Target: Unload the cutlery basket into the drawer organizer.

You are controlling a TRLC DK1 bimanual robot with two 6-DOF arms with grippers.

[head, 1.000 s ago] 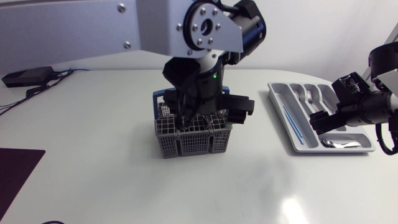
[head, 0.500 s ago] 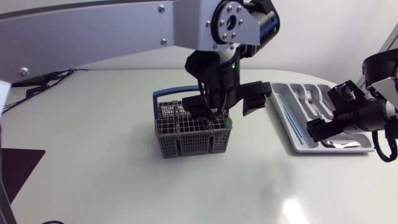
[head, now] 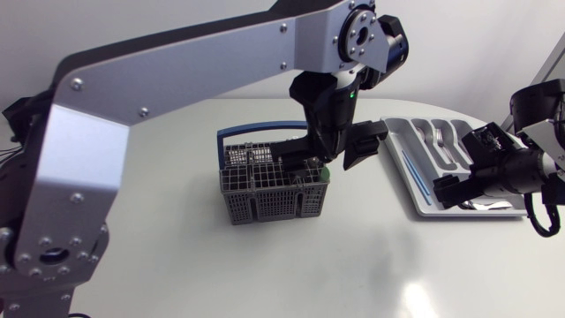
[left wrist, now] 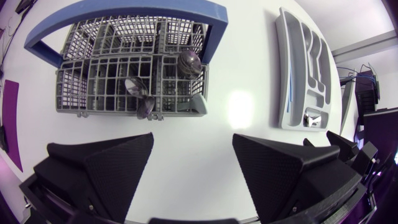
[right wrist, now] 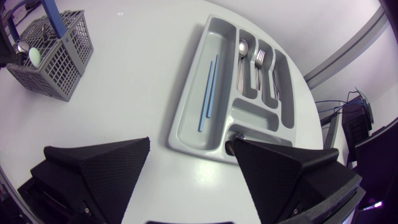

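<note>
A white table (head: pixel 177 256) is holding a grey wire-mesh cutlery basket (left wrist: pixel 81 87) with a blue handle (left wrist: pixel 124 9), and a grey drawer organizer (right wrist: pixel 193 124) is lying well apart from it on the right arm's side.

The left gripper (left wrist: pixel 193 143) is hanging above the table just beside the basket, on the side facing the organizer. Its 2 fingers are standing wide apart with nothing between them. The right gripper (right wrist: pixel 193 149) is hovering over the near end of the organizer, its fingers also spread and empty.

At least 4 spoons (left wrist: pixel 189 60) are showing in the basket, standing handle down in the mesh cells with their rounded bowls pointing up. 1 bowl is sitting near the corner by the handle, 2 are sitting close together in the middle row, and a green one is sitting at the near right corner. The organizer is already holding 2 thin blue sticks (right wrist: pixel 208 93) in its long compartment, plus a spoon and a fork (right wrist: pixel 260 59) in the narrower slots.

Most of the spoons are looking like polished metal, so they are probably stiff, light and slippery. The bowls are curved and would likely slide out of broad wedge fingers. The neck just below a bowl, pinched across its flat faces, is looking like the surest hold. The basket appears to be light plastic and may lift or tip if a handle is catching in the mesh, so a straight upward pull seems wise.
</note>
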